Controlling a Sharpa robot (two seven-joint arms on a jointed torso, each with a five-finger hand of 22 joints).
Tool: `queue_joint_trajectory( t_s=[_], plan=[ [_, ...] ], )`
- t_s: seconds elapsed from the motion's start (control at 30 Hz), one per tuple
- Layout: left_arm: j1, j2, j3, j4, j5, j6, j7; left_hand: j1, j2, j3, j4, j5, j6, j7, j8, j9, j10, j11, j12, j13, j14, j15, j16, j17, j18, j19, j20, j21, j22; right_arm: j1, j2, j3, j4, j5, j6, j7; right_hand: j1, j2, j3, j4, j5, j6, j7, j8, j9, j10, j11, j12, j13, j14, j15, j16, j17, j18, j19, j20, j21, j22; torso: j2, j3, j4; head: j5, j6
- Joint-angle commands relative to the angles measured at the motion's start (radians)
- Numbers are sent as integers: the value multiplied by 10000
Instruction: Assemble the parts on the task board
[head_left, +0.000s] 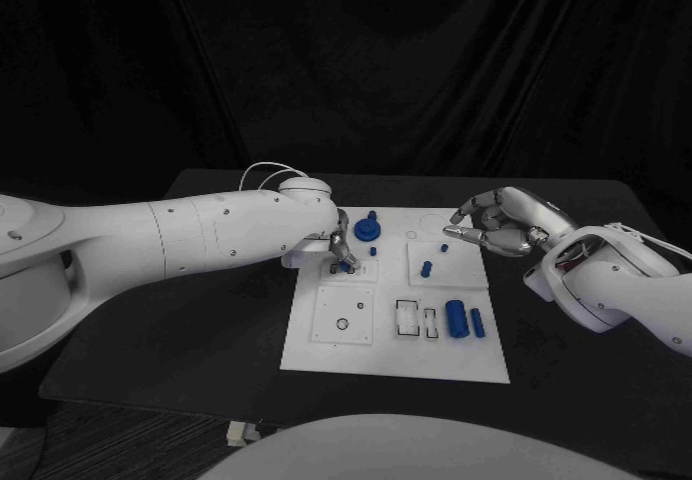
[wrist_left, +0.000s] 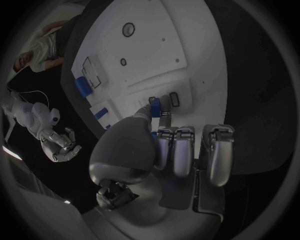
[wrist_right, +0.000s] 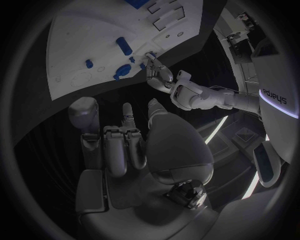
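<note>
The white task board (head_left: 378, 350) lies mid-table. My left hand (head_left: 339, 250) reaches over its far left part and pinches a small blue part (wrist_left: 155, 106) between thumb and finger, above the board's surface. A blue gear-shaped piece (head_left: 369, 230) stands just beyond that hand. Two small blue pegs (head_left: 427, 267) stand upright in the far right section of the board. Two blue cylinders (head_left: 457, 318) lie near the board's right edge. My right hand (head_left: 498, 222) hovers over the far right corner with its fingers curled and nothing in them.
Empty rectangular slots (head_left: 408, 318) and a round hole (head_left: 342, 324) mark the board's near half. Black table (head_left: 188, 330) surrounds the board on all sides. The left arm (head_left: 173, 235) crosses the table's left part, and the right forearm (head_left: 613, 275) lies off the board's right edge.
</note>
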Motion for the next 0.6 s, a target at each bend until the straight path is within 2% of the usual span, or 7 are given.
queue_joint_trajectory(
  t_s=[0.03,0.23,0.37,0.6],
  plan=[
    [-60,38,-5,-9,66,23,161,-139,-13,51,21,-66,-4,73,-69,16,1007,35,-4,2617,1058,17,27,2634,-139,1047,17,27,2624,-25,-19,7,19,-14,19,-153,94,-21,-8,-68,59,-68,0,68,8,1024,33,35,2635,1056,11,30,2635,114,-66,-20,-34,1007,-1,-1,0,-12,-2],
    [-88,64,-5,-29,66,39,188,-225,-15,51,31,-168,-4,81,-80,31,1007,41,-4,2617,1058,19,27,2634,-138,1046,19,26,2622,-25,-32,7,36,-14,6,-157,94,-21,-8,-68,59,-68,0,68,8,1024,33,35,2635,1056,11,30,2635,114,-66,-20,-34,1007,0,0,0,-21,-2],
    [-106,79,-5,-41,66,85,189,-326,-21,51,26,-361,9,83,-86,57,1007,42,-4,2617,1058,22,27,2634,-140,1051,23,31,2628,-25,-42,7,43,-14,-3,-161,94,-21,-8,-68,59,-68,0,68,8,1024,33,35,2635,1056,11,30,2635,114,-66,-20,-34,1007,0,-1,0,-20,-2],
    [-132,119,-5,-80,66,84,223,-346,-21,52,26,-398,12,83,-87,62,1007,43,-4,2617,1058,22,27,2634,-140,1051,23,31,2628,-25,-50,7,58,-14,-15,-160,108,-16,-7,-68,64,-67,0,87,16,1024,34,35,2635,1056,12,30,2635,114,-67,-20,-37,1007,-4,-1,-1,-26,-2]
  ],
)
